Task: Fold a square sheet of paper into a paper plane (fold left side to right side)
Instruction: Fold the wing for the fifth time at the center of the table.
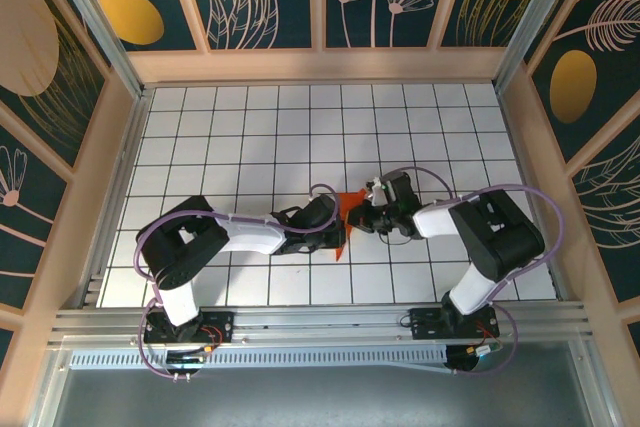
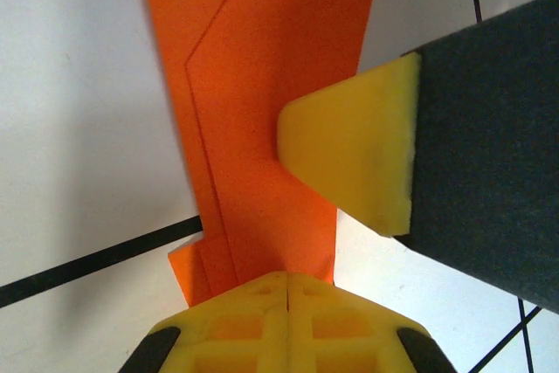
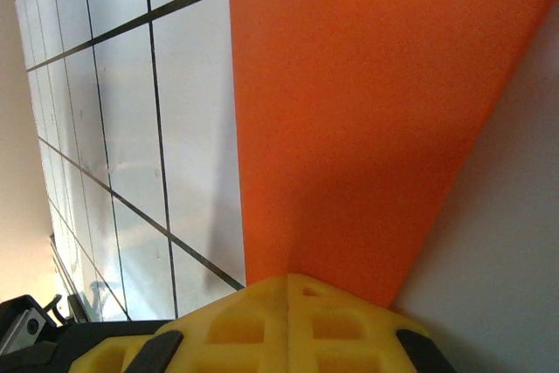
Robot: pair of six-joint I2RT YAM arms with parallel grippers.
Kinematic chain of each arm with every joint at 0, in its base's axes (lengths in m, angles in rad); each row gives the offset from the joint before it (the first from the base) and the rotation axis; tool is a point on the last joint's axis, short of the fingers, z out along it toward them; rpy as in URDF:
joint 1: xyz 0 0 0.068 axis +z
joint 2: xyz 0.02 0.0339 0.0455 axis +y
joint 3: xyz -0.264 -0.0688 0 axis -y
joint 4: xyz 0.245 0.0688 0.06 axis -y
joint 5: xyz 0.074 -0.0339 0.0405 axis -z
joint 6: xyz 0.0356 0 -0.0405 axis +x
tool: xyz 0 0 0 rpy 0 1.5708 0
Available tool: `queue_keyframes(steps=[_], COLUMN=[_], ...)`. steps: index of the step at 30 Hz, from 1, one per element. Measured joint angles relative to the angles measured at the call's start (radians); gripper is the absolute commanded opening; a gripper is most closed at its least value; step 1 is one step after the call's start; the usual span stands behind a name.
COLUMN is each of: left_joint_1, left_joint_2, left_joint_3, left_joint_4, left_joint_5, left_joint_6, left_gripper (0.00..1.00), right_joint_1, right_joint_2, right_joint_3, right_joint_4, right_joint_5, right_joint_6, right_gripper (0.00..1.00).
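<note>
The folded orange paper (image 1: 350,203) sits near the centre of the white gridded tabletop (image 1: 250,127), in the near half, between the two arms, which reach inward toward each other. The left gripper (image 1: 336,225) meets the paper from the left side and the right gripper (image 1: 368,217) from the right. In the left wrist view, the left gripper (image 2: 288,290) has its yellow jaws clenched together on the narrow end of the paper (image 2: 271,111), which shows several layered creases and overlapping edges. One yellow-tipped finger (image 2: 349,159) of the right gripper rests against the paper's right edge. In the right wrist view, the right gripper (image 3: 288,290) has its jaws clenched on a broad, smooth orange panel (image 3: 367,120) that tapers into the jaws.
</note>
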Motion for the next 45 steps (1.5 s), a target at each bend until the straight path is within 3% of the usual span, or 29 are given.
queue_keyframes(steps=[11, 17, 23, 27, 31, 35, 45], left_joint_1=[0.002, 0.018, 0.056, 0.086, 0.094, 0.094, 0.094], left_joint_2=[-0.040, -0.137, -0.327, -0.427, -0.468, -0.465, -0.385], left_joint_3=[-0.008, -0.026, -0.096, -0.166, -0.233, -0.297, -0.339], left_joint_4=[-0.064, -0.124, -0.072, -0.010, 0.065, 0.161, 0.358], left_joint_5=[-0.027, -0.027, -0.017, 0.016, 0.076, 0.156, 0.277], left_joint_6=[0.005, 0.007, -0.021, -0.051, -0.090, -0.140, -0.220], left_gripper=[0.00, 0.17, 0.22, 0.20, 0.12, 0.04, 0.00], right_joint_1=[0.013, 0.013, 0.013, 0.013, 0.013, 0.013, 0.013], right_joint_2=[0.020, 0.033, 0.035, 0.035, 0.037, 0.037, 0.044], right_joint_3=[0.046, 0.063, 0.063, 0.066, 0.074, 0.077, 0.080], right_joint_4=[-0.071, -0.090, -0.090, -0.097, -0.113, -0.119, -0.124], right_joint_5=[0.019, 0.014, 0.014, 0.014, 0.014, 0.015, 0.014], right_joint_6=[0.008, 0.005, 0.004, 0.000, -0.012, -0.019, -0.025], right_gripper=[0.00, 0.00, 0.00, 0.00, 0.00, 0.00, 0.00])
